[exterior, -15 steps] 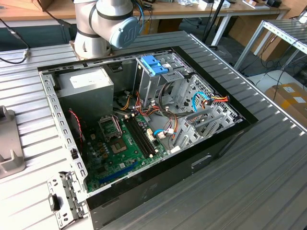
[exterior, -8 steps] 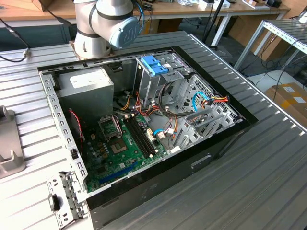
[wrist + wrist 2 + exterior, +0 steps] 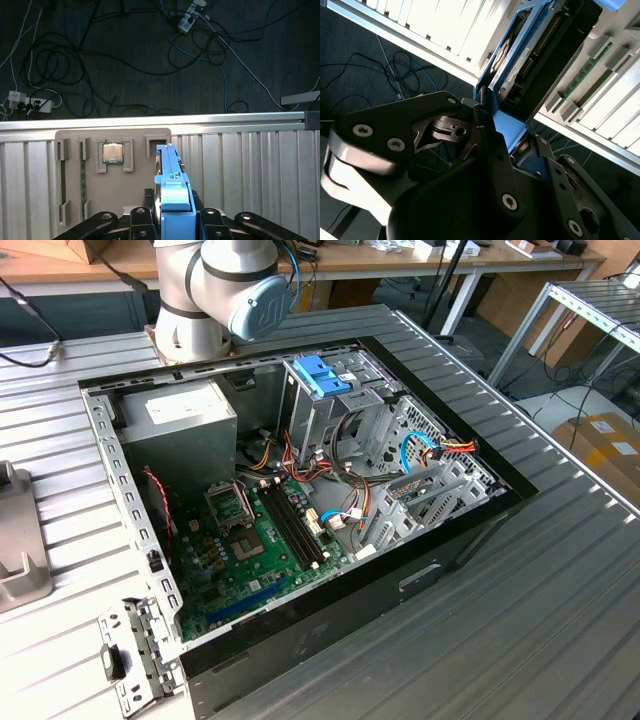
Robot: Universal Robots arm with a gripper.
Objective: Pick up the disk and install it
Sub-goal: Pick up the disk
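- Here, in the first wrist view, the gripper (image 3: pixel 172 222) has its black fingers (image 3: pixel 142 220) clamped on the disk (image 3: pixel 170 175), one on each flat side
- The disk stands on its thin edge with its blue plastic bracket (image 3: pixel 175 197) facing the camera; it is above a pale grey holder plate (image 3: pixel 100 190) that lies along the edge of the ribbed metal desk (image 3: pixel 250 165)
- The disk's far end is just beside a small open slot (image 3: pixel 155 145) in that plate; I cannot tell whether the two touch
- On the same plate sit a square processor chip (image 3: pixel 113 152) and two green memory sticks (image 3: pixel 82 180) in narrow grooves
- Past the desk edge, loose cables (image 3: pixel 150 50) lie on the dark floor
- In the exterior view, an open computer case (image 3: pixel 400 590) lies in the middle of the desk, showing its motherboard (image 3: pixel 260 540), with the arm's base (image 3: pixel 215 290) at the far edge
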